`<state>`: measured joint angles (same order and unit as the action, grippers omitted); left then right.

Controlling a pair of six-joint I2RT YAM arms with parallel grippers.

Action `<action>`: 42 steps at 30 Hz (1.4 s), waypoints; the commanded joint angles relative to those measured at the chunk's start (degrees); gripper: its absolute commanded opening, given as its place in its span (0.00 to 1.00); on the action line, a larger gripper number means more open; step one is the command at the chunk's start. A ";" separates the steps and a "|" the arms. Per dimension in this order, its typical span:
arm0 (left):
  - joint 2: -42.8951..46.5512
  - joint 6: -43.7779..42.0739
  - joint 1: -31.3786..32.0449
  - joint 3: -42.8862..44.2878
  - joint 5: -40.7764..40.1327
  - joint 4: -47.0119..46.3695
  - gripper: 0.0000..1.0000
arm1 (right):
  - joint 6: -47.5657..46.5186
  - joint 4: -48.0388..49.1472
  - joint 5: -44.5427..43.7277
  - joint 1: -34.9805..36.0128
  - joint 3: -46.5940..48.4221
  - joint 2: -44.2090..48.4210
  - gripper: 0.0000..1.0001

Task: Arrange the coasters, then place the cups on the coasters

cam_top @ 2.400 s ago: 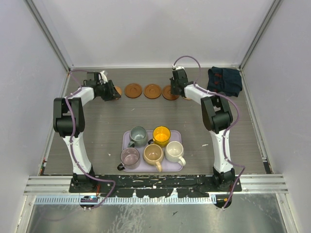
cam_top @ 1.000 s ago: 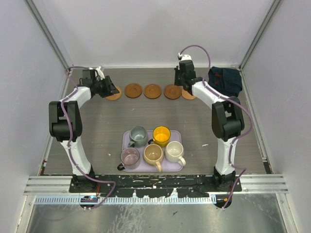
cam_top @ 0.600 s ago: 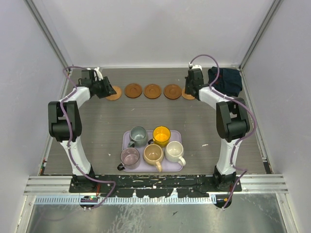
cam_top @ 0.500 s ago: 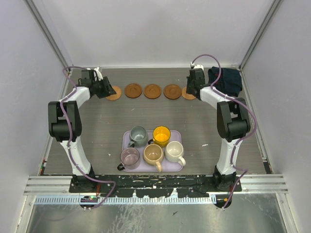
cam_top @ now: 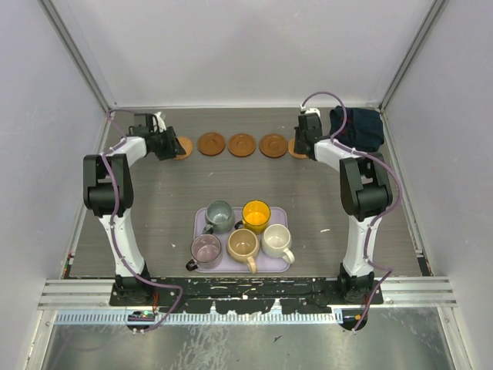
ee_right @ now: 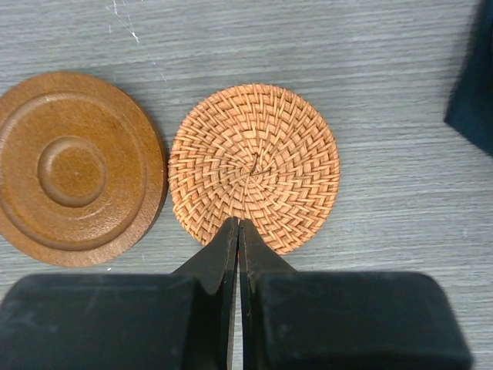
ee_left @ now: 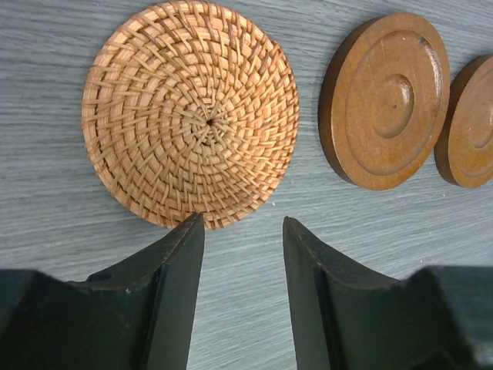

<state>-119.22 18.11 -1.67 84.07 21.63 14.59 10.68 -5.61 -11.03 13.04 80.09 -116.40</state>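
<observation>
Right gripper (ee_right: 238,227), shut, has swung to the row's end, tips at the right woven coaster (ee_right: 254,168). Left gripper (ee_left: 243,227) hangs open beside the left woven coaster (ee_left: 190,114). Row looks set; cups (cam_top: 275,240) wait on the tray (cam_top: 282,213).

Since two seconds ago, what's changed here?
The right gripper swung rightward along the row, shut, to the round woven orange coaster at its right end. The left gripper, open, kept by the left woven coaster. Five mugs stayed on the lavender tray.

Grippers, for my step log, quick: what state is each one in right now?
Left gripper: open, empty, beside the left woven coaster.
Right gripper: shut, empty, tips at the right woven coaster edge.
</observation>
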 commanded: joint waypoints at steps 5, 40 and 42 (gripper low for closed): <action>-2.00 -1.32 -0.49 5.00 0.29 0.71 0.47 | 0.48 1.92 0.45 -0.85 2.68 -2.54 0.06; -0.96 -0.35 -0.48 2.94 1.42 -0.36 0.48 | 7.74 -0.75 -0.97 -3.11 -0.63 -0.54 0.06; -0.94 -0.28 -0.59 2.86 1.51 -0.42 0.48 | 7.78 -0.73 0.44 -3.05 -1.01 -0.33 0.06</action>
<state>-121.38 17.39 -1.67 86.96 22.09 16.08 16.99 -4.80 -12.58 10.26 80.66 -119.90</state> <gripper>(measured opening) 0.475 0.071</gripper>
